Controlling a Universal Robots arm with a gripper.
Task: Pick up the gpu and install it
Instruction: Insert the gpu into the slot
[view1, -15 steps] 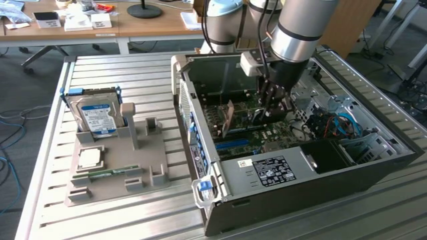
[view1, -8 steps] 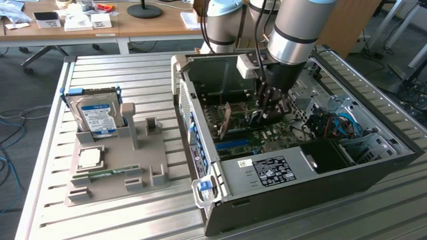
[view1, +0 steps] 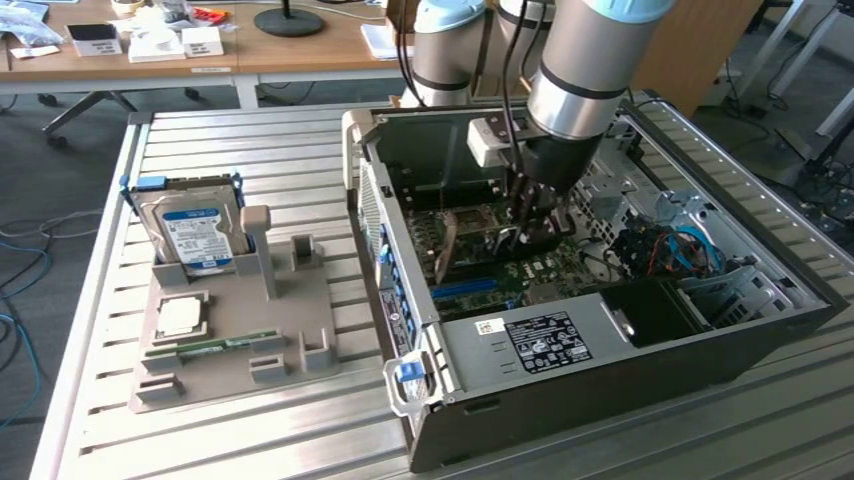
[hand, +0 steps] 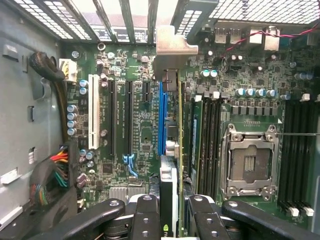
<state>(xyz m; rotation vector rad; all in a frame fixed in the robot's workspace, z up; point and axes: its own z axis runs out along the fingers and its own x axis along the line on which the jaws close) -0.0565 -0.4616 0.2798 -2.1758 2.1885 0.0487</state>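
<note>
Wrist view showed the gripper (hand: 172, 205) clamped on the gpu (hand: 169, 182), with one black finger (hand: 145, 212) pressed against each face of the card. I saw the card edge-on. It stood upright over the motherboard (hand: 135, 165) and ran parallel to the long blue slot (hand: 160, 120), just beside it. I could not tell whether the card's edge connector had entered that slot. The card's silver bracket (hand: 172, 47) lay at the rear wall of the case, next to the slotted expansion openings. The CPU socket (hand: 248, 160) sat on one side of the card and the white slot (hand: 93, 111) on the other.

In the exterior view, I saw the arm (view1: 587, 70) reaching down into the open computer case (view1: 587, 370), with the gripper low over the board. On the exterior view's left, a grey fixture (view1: 287, 330) stood on the slatted table (view1: 200, 140). It held a blue-labelled hard drive (view1: 198, 238) upright, a processor chip (view1: 180, 318) lying flat, and a narrow green memory stick (view1: 220, 347).
</note>
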